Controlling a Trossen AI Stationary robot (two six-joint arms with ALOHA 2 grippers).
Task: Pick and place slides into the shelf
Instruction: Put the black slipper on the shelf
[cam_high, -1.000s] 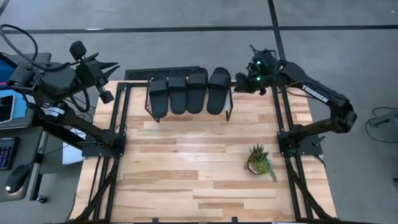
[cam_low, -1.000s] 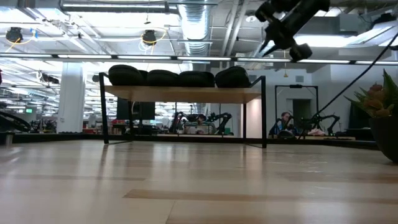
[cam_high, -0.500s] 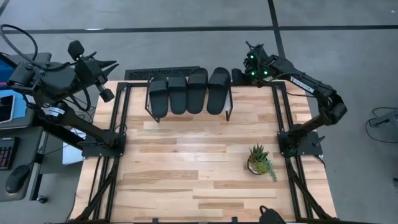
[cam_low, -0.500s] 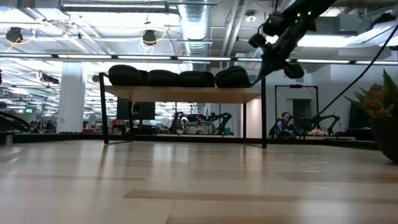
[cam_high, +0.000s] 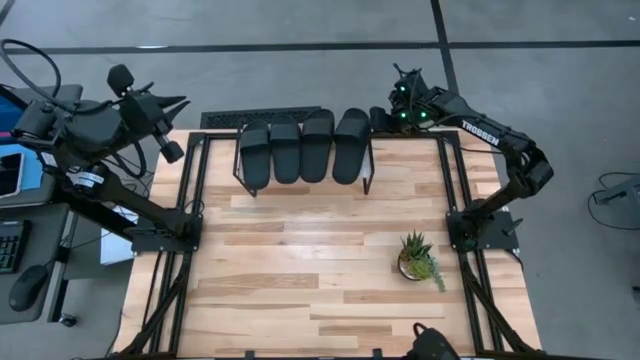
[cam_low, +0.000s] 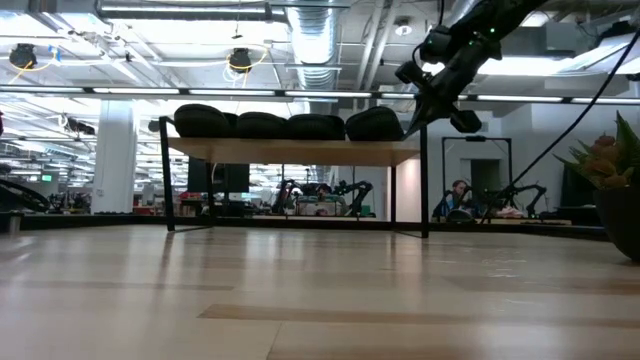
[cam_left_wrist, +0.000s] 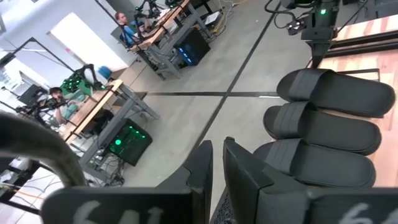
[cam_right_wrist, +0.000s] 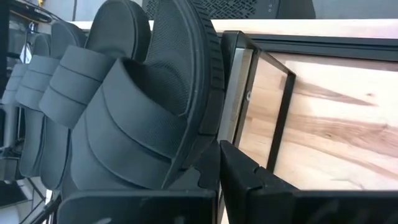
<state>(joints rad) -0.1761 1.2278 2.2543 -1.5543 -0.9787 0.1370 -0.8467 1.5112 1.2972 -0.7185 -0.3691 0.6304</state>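
Four black slides (cam_high: 300, 150) lie side by side on the shelf's wood plank (cam_low: 290, 152) at the table's far middle, soles down. My right gripper (cam_high: 378, 120) is shut, hovering just right of the rightmost slide (cam_high: 352, 145) near its far end, at the shelf's right post. In the right wrist view, that slide's sole edge (cam_right_wrist: 202, 93) runs down to my fingers (cam_right_wrist: 249, 180). My left gripper (cam_high: 183, 103) waits, shut, off the table's far left corner; its wrist view looks across at the slides (cam_left_wrist: 323, 124). My right gripper slants down beside the right edge of the rightmost slide's sole (cam_right_wrist: 196, 155), coming from the table's right side. I cannot tell whether its fingers touch that edge. The slide lies flat on the shelf plank.
A small potted plant (cam_high: 418, 257) stands on the table's right side. Black arm frames run along the left (cam_high: 190, 190) and right (cam_high: 455, 180) edges. A dark grille (cam_high: 260, 117) lies behind the shelf. Bare wood (cam_high: 300, 270) stretches in front of the shelf.
My right gripper has moved down and toward the table's far edge, closing in on the shelf's right end beside the rightmost slide. The slides have stayed where they were.
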